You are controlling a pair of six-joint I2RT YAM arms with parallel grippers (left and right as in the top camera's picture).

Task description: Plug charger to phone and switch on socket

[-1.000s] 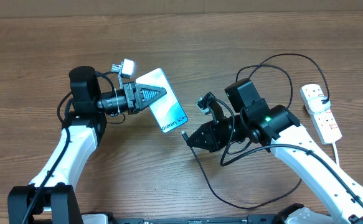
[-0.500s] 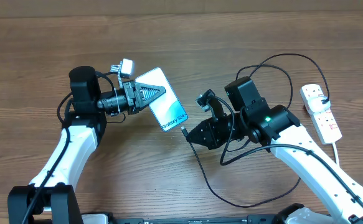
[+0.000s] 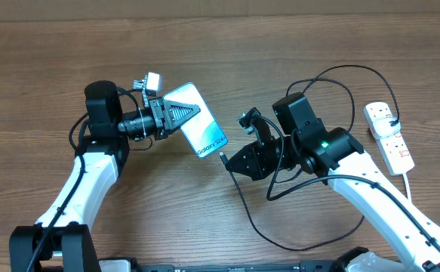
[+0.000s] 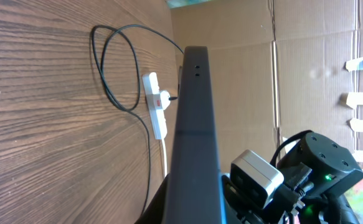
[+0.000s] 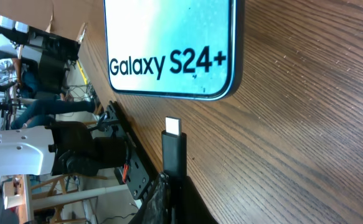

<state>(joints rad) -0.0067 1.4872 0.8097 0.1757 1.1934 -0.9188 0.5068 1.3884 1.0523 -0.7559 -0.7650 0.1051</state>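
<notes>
The phone (image 3: 203, 127), light blue with "Galaxy S24+" text, is held tilted above the table, and my left gripper (image 3: 183, 115) is shut on its upper end. In the left wrist view, the phone (image 4: 193, 118) shows edge-on, rising from my left gripper (image 4: 192, 214). My right gripper (image 3: 233, 164) is shut on the charger's black connector (image 3: 223, 159), whose tip sits just off the phone's lower end. In the right wrist view, the connector (image 5: 174, 149) points at the phone's bottom edge (image 5: 175, 93) with a small gap. The white socket (image 3: 389, 136) lies at the far right.
The charger's thin black cable (image 3: 340, 72) loops behind my right arm and trails toward the table's front edge (image 3: 280, 242). It runs to the socket's far end. The socket's white cord (image 3: 410, 177) leads off toward the front right. Cardboard walls (image 4: 243, 81) stand behind the table.
The phone has barely moved. My right gripper has brought the connector a little closer to the phone's lower end. Both grips are unchanged.
</notes>
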